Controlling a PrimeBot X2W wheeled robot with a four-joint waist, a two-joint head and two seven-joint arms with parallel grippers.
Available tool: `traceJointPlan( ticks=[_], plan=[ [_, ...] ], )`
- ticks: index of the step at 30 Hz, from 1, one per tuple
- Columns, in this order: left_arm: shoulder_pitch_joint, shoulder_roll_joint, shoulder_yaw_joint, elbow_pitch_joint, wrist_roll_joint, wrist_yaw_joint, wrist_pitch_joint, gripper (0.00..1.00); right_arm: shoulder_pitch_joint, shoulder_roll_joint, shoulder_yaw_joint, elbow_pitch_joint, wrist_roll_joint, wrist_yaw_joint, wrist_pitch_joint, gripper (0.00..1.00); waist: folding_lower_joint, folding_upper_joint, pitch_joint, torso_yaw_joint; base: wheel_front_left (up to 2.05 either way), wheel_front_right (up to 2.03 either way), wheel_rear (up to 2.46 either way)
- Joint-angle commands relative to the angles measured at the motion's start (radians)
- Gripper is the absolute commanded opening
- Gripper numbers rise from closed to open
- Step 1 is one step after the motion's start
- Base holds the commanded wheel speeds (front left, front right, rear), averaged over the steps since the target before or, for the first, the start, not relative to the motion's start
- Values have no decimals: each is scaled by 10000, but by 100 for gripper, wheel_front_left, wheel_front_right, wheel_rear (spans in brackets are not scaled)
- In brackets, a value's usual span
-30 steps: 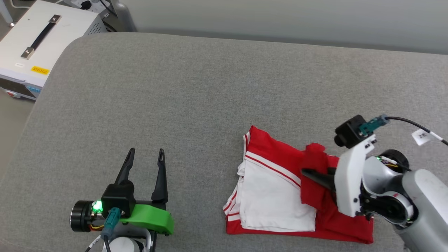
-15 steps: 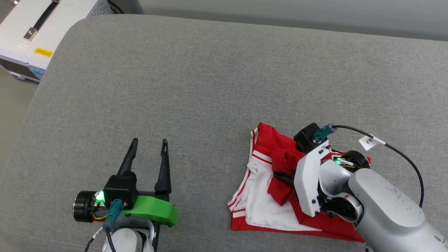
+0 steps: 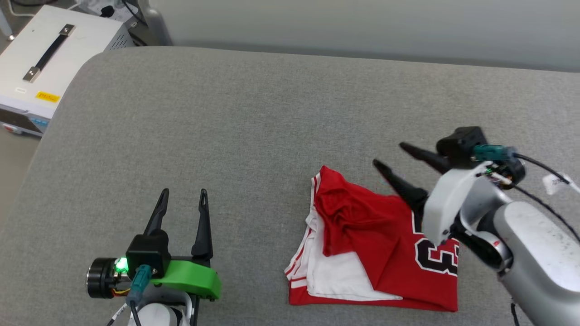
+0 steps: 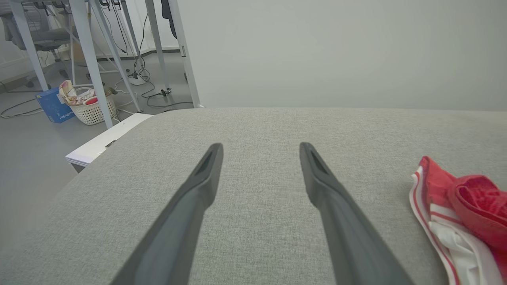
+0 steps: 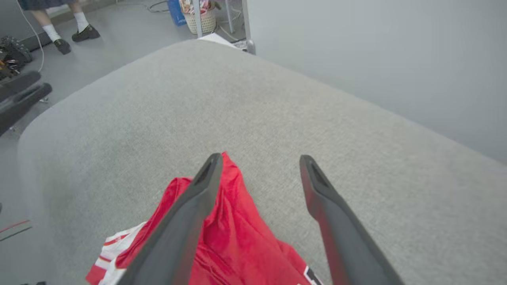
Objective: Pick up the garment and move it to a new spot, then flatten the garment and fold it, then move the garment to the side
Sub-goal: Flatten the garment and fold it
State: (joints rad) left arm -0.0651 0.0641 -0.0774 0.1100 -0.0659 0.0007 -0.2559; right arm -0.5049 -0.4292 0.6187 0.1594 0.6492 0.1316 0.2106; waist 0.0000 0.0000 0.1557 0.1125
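The garment [image 3: 362,235] lies folded on the grey padded surface [image 3: 253,117], red with a white part at its lower left and a black number at its right. My right gripper [image 3: 389,155] hangs open just over the garment's far right edge, holding nothing. In the right wrist view, the right gripper [image 5: 259,158] spreads above the red garment [image 5: 237,241]. My left gripper [image 3: 184,194] stands open at the lower left, well apart from the cloth. In the left wrist view, the left gripper [image 4: 259,148] is open over bare grey surface, with the garment [image 4: 455,206] at the right edge.
A white case with a black handle [image 3: 45,59] stands off the surface's far left corner. A pale wall runs behind the surface. On the floor beyond are table legs [image 4: 93,59], a basket [image 4: 93,109] and a person's feet [image 5: 73,35].
My right gripper let go of the red flap, opened, and rose back to the right. The flap now lies over the white part. The head camera shifted; the left arm stayed put.
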Motion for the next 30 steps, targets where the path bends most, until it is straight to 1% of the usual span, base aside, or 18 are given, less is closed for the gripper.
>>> traceJointPlan(
  ticks=[1,4,9,13,15,20,26,30],
  plan=[
    [158,-16,48,-30,87,-50,-59,100,265,-83,-418,-119,-421,-9,-463,100,0,0,-337,-333,0,0,0],
    [273,-16,95,-52,93,-76,-59,100,684,81,-1538,-327,-1258,-9,-1387,100,0,0,-535,-533,0,0,0],
    [452,-12,164,-88,98,-126,-59,100,1597,649,-3491,-487,-2708,-9,-2709,100,0,0,-784,-832,0,0,0],
    [561,-11,208,-127,96,-154,-59,100,2388,1168,-4733,-605,-3582,-9,-3540,100,0,0,-932,-984,0,0,0],
    [648,-15,218,-172,92,-156,-59,100,2803,1422,-5169,-694,-3845,-9,-3869,100,0,0,-1002,-1041,0,0,0],
    [887,-20,263,-286,68,-172,-59,100,3893,2110,-5887,-920,-4195,-9,-4273,100,0,0,-1149,-1145,0,0,0],
    [1125,-18,350,-354,18,-198,-59,100,4879,2800,-6129,-1035,-4302,-9,-4411,100,0,0,-1228,-1203,0,0,0],
    [1237,-21,373,-362,-7,-230,-59,100,5303,3089,-6171,-998,-4365,-9,-4461,100,0,0,-1233,-1190,0,0,0]
  ],
)
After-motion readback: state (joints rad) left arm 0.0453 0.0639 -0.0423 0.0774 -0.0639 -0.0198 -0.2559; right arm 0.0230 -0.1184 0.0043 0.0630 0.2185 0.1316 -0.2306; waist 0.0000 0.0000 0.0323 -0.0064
